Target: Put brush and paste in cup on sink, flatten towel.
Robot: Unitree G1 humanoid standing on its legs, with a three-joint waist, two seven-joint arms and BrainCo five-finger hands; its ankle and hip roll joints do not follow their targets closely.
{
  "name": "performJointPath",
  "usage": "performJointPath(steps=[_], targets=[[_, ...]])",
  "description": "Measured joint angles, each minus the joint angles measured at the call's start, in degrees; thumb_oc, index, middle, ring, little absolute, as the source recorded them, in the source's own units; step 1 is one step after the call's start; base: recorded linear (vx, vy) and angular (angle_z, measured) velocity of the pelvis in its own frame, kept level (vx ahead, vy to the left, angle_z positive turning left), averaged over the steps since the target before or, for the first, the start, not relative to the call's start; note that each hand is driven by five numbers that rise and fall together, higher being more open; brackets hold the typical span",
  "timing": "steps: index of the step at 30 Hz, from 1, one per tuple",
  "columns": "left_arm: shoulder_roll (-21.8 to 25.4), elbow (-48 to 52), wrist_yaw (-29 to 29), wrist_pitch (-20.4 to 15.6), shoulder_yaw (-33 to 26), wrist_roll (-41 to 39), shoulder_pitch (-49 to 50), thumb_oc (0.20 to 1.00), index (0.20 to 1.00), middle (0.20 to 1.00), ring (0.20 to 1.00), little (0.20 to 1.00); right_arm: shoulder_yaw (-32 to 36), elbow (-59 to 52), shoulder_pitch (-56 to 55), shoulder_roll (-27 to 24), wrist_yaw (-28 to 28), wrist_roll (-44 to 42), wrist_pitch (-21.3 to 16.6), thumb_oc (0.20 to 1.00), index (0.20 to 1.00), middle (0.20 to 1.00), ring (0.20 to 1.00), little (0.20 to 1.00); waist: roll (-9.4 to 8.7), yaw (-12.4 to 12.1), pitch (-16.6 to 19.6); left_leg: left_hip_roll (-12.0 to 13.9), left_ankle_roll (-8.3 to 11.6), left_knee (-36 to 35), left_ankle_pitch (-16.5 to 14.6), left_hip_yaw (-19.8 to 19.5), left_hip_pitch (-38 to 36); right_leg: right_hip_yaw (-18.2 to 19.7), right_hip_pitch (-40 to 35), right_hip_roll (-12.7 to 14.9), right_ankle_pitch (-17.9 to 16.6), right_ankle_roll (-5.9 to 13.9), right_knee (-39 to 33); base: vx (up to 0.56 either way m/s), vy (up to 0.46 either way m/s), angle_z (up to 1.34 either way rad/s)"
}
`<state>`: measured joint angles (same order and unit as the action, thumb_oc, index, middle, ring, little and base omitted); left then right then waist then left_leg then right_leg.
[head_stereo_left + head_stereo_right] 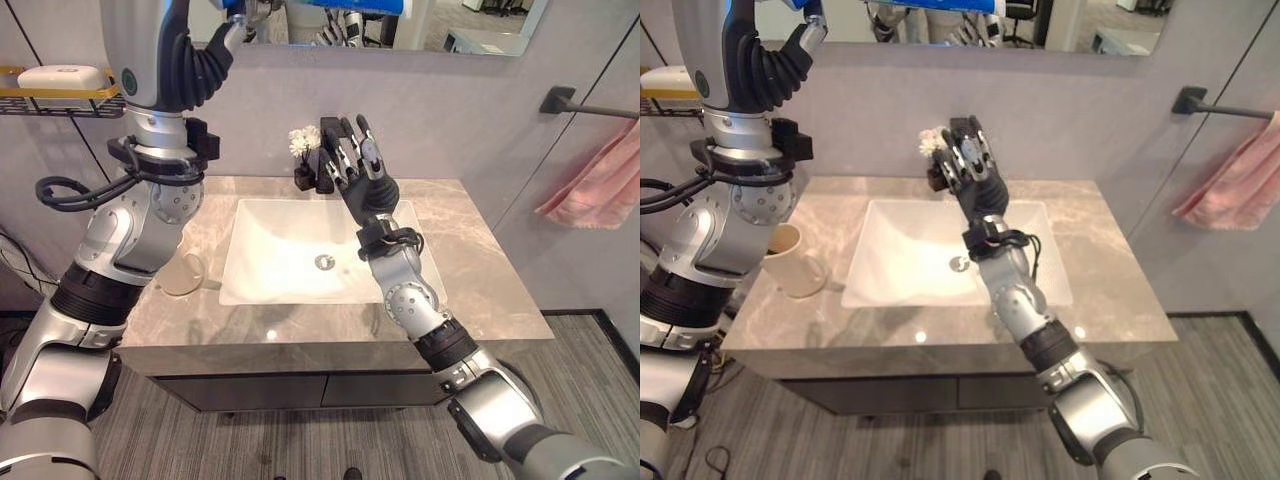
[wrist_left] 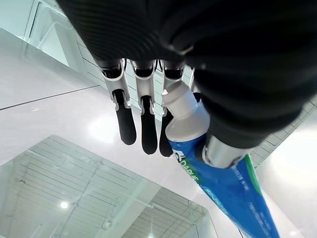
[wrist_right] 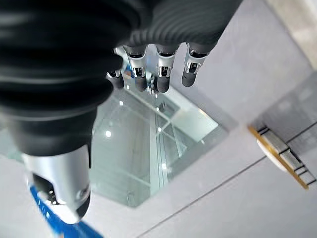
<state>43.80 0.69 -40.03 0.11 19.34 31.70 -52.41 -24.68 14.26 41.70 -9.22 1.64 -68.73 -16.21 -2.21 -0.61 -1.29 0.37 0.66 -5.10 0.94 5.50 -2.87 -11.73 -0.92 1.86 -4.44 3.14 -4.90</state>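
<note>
Blue-and-white toothpaste tube (image 2: pixel 208 163), white cap toward the fingertips, held in the left hand (image 2: pixel 148 59) between its curled thumb and the fingers, the dark-tipped fingers (image 2: pixel 126 124) extending alongside the cap; in the head views this hand is raised high at the upper edge, level with the mirror (image 1: pixel 480 20), a strip of the blue tube visible there. Cream cup (image 1: pixel 790 262) with a handle, upright on the grey marbled worktop (image 1: pixel 480 280) just left of the white rectangular sink basin (image 1: pixel 290 245), partly hidden behind the left forearm in the left eye view. Right hand (image 1: pixel 352 160) upright above the far rim of the basin, fingers straight and spread, holding nothing; its wrist view confirms the extended fingers (image 3: pixel 190 69) and the thumb apart from them. Behind this hand, against the back wall, a small dark holder carrying white flowers (image 1: pixel 303 140). Pink towel (image 1: pixel 598 180) hanging bunched and uneven from a dark wall bar (image 1: pixel 580 105) to the right of the worktop, well apart from both hands. At the left wall, a wire shelf with a yellow edge (image 1: pixel 60 95) bearing a white object that cannot be identified. No toothbrush can be made out in either hand
</note>
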Motion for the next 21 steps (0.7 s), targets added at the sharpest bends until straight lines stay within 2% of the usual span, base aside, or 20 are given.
performJointPath(steps=[12, 16, 18, 21], targets=[[-2.9, 0.0, -0.2, -1.3, 0.0, -0.2, 2.3, 0.2, 0.2, 0.2, 0.2, 0.2, -1.3, -2.9, 3.7, -0.6, -0.2, 2.4, -1.4, 1.0, 1.0, 1.0, 1.0, 1.0, -0.34, -1.2, 0.5, 0.0, 0.09, 0.0, 0.1, -0.6, 1.3, -0.7, 1.0, 0.0, 0.0, -0.21, 0.0, 0.01, 0.006, 0.01], [-4.2, 0.0, 0.0, -2.5, 0.0, -0.2, 6.0, 0.2, 0.2, 0.2, 0.2, 0.2, -1.4, -2.9, 5.7, -0.6, 0.7, 2.6, -1.5, 1.0, 1.0, 1.0, 1.0, 1.0, -0.79, -1.7, 0.8, 0.0, 0.1, 0.0, 0.1, -1.0, 1.4, -1.1, 1.0, 0.0, 0.0, -0.23, 0.0, 0.02, 0.007, 0.04], [-4.3, 0.0, 0.2, -2.6, 0.1, -0.2, 7.1, 0.2, 0.2, 0.2, 0.2, 0.2, -1.4, -2.8, 6.4, -0.6, 0.8, 2.7, -1.5, 1.0, 1.0, 1.0, 1.0, 1.0, -1.11, -1.7, 1.0, 0.0, 0.12, 0.0, 0.1, -1.2, 1.6, -1.3, 1.1, 0.0, 0.0, -0.22, 0.0, 0.02, -0.001, 0.07], [-4.8, 0.0, 0.4, -3.0, 1.6, -0.7, 8.2, 0.2, 0.2, 0.2, 0.2, 0.2, -1.4, -2.5, 7.3, -0.4, 1.0, 2.7, -1.6, 1.0, 1.0, 1.0, 1.0, 1.0, -2.61, -2.0, 2.0, 0.0, 0.26, 0.0, 0.2, -1.7, 2.0, -1.6, 1.3, 0.0, 0.1, -0.17, 0.0, 0.01, 0.006, 0.08]])
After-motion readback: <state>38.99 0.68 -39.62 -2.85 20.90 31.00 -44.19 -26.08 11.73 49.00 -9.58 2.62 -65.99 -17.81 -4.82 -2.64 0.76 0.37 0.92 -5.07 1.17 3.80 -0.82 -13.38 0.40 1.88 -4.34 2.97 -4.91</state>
